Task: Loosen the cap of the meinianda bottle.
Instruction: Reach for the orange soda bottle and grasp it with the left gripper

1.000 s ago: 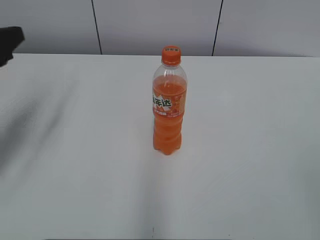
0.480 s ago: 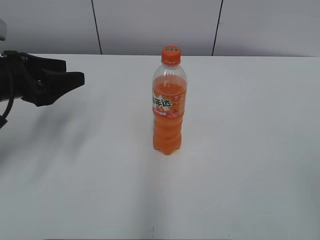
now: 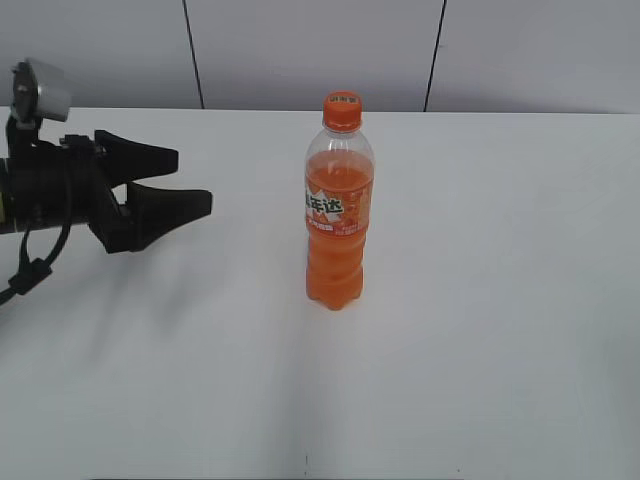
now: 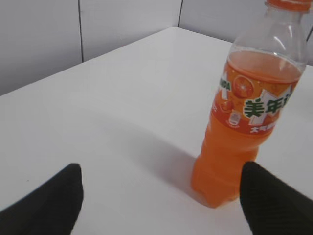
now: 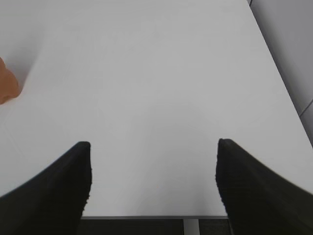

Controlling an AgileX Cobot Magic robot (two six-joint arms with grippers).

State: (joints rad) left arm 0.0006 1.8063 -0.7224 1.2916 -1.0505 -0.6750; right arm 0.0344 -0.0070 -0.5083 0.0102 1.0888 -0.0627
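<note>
meinianda bottle (image 3: 338,215) upright mid-worktop (image 3: 480,330), cap (image 3: 342,109) on. Left gripper (image 3: 185,182) jaws wide, well left of it — grasp body level, squeeze firm. Right gripper (image 5: 154,169) jaws wide, empty — take cap.

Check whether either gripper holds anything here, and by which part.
Nothing is held. The left gripper is open, short of the meinianda bottle; the right gripper is open over bare table.

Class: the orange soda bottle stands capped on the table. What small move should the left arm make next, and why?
Probably carry the left gripper on toward the bottle. Its jaws stand open and empty, well short of the bottle, which stands upright with the cap on, untouched.
</note>
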